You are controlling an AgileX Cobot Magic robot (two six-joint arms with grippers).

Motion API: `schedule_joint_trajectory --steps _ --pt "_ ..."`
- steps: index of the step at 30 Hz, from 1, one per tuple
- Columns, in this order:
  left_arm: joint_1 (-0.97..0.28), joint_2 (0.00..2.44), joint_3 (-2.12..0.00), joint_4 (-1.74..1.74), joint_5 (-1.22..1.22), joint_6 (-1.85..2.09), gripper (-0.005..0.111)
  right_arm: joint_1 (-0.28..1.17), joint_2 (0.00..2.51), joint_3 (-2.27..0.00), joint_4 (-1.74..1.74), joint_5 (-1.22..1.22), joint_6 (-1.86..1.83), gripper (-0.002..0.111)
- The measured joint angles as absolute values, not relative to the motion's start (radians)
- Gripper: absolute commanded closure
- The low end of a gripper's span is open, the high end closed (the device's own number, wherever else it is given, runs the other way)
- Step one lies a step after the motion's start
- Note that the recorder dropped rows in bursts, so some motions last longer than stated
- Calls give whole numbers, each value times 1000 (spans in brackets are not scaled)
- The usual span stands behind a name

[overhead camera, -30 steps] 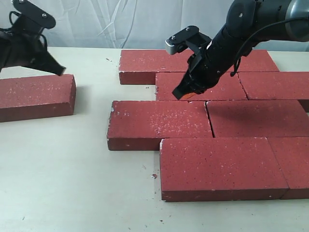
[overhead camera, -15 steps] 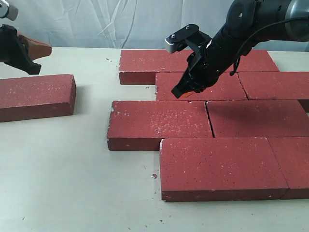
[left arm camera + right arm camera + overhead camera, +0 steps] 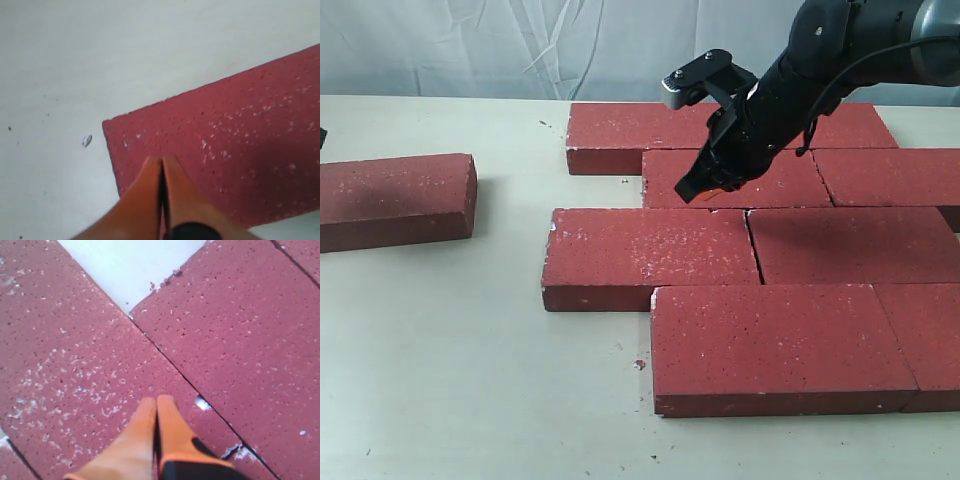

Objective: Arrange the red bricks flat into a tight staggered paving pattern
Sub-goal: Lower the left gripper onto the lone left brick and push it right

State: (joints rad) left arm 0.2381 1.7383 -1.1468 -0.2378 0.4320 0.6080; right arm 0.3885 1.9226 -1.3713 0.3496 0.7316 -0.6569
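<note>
**One brick out on its own, L hand closest**

Paved bricks [image 3: 750, 250] sit flat & tight on the R side of the table [image 3: 470, 380]. Rows are offset and joints look closed as far as I can see. One loose brick [image 3: 395, 195] lies flat well apart from them, over on the L, w/ bare table between. Its long axis runs side to side, roughly parallel w/ the rows, so I'd guess it needs a slide more than a turn.

L hand [image 3: 161, 170]: fingers pinched together, nothing between them. Per its wrist cam it hangs above a corner of the loose brick. R hand [image 3: 698, 190]: also pinched shut & empty, tips well above the 3rd row from the back, near a joint. It's not touching.

Key relation, IMO: the loose brick is on the L arm's side, below that hand, and the paved bricks lie off its R end. The R arm would have to reach across the whole paved area. Likely slots are the notch at the L end of the 2nd row or L of the front row; can't say which. Shut fingers would suit a push on the brick's far end.
</note>
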Motion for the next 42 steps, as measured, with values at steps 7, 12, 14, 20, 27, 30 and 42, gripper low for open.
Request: schedule_joint_trajectory --steps 7,12,14,20,27,30,42 --pt "227 1850 -1226 -89 534 418 107 388 1923 -1371 350 730 -657 109" --pt "185 1922 -1266 -89 539 407 107 388 1923 -1371 356 730 -657 109" --pt "166 1950 -1274 -89 529 404 107 388 1923 -1371 359 730 -657 109" --pt "127 1991 -1283 -89 494 404 107 388 1923 -1371 361 730 -657 109" --pt "87 1994 -1283 -102 475 404 107 388 1923 -1371 363 730 -657 109" --pt "60 1994 -1283 -106 472 404 107 388 1923 -1371 363 730 -657 109" --pt "-40 1996 -1283 -108 452 404 107 388 1923 -1371 367 730 -657 109"
